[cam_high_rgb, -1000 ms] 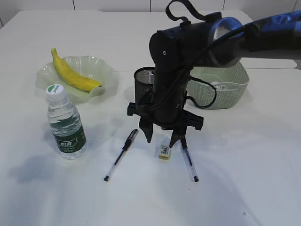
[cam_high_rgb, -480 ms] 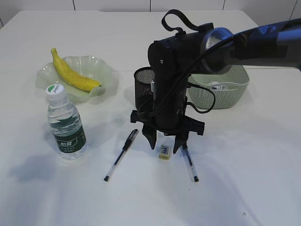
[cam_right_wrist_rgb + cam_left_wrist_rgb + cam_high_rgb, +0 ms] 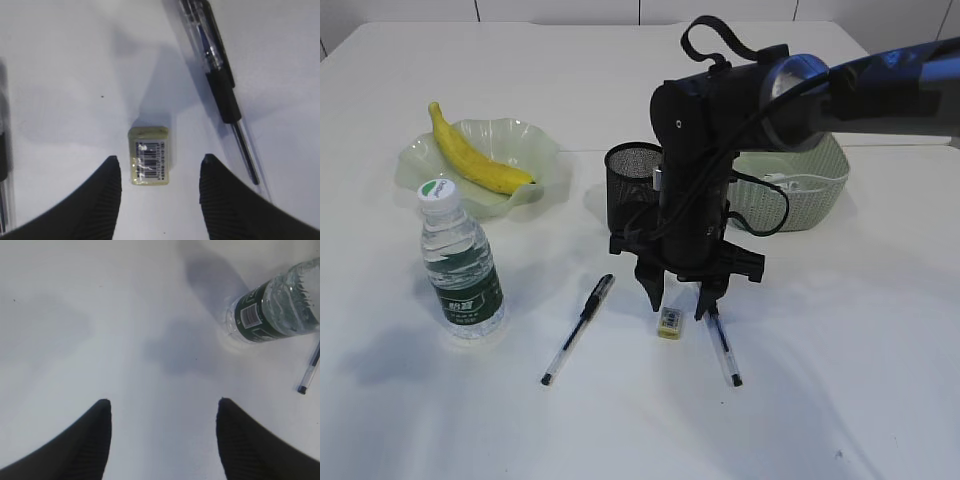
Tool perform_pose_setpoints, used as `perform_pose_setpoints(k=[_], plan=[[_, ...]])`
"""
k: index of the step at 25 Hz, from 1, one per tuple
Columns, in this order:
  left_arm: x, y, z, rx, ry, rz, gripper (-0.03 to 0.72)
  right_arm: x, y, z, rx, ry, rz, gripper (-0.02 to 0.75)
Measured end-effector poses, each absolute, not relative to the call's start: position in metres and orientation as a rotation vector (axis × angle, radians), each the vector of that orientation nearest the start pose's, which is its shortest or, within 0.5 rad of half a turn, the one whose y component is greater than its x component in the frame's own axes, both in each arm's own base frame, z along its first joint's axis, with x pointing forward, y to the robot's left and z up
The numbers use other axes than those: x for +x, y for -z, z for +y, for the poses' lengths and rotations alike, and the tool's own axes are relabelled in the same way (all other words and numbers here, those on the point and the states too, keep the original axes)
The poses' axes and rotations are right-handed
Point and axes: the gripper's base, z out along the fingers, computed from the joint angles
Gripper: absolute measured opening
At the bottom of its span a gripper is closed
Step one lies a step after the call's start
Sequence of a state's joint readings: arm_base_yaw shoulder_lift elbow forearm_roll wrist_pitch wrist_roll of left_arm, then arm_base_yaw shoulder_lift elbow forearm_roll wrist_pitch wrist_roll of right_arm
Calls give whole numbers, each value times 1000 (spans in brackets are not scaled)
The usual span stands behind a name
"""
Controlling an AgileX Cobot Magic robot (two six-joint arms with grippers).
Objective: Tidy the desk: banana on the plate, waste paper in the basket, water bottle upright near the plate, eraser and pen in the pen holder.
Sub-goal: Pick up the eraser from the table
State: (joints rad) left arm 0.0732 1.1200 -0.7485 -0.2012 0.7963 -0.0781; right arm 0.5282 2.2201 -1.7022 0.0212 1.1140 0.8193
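A small yellowish eraser (image 3: 670, 322) lies on the white table between two pens (image 3: 578, 328) (image 3: 723, 347). My right gripper (image 3: 680, 305) points straight down over it, open. In the right wrist view the eraser (image 3: 148, 162) sits between the tips of the right gripper (image 3: 160, 158), nearer the left fingertip, untouched. One pen (image 3: 215, 75) lies just to its right. The banana (image 3: 480, 160) rests on the green plate (image 3: 535, 140). The water bottle (image 3: 462, 265) stands upright near it. My left gripper (image 3: 163, 400) hangs open over bare table, out of the exterior view.
The black mesh pen holder (image 3: 628, 185) stands right behind the right arm. The green basket (image 3: 820, 190) at its right shows a bit of white paper (image 3: 778, 180) inside. In the left wrist view the bottle (image 3: 272, 310) and a pen tip (image 3: 310, 370) lie at right.
The right gripper has shifted slightly right and lower, so its tips now straddle the eraser. Its jaws have narrowed a little. Nothing on the table moved.
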Motion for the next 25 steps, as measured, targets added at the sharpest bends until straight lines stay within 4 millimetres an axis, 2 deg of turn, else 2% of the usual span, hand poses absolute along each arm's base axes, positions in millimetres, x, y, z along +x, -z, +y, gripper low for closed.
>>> perform_pose_setpoints(k=[20, 25], plan=[[203, -266, 2, -338, 238, 2617, 465, 381, -133, 226, 453, -45, 3132, 375], [203, -266, 2, -338, 238, 2617, 465, 382, -129, 227, 453, -46, 3135, 300]])
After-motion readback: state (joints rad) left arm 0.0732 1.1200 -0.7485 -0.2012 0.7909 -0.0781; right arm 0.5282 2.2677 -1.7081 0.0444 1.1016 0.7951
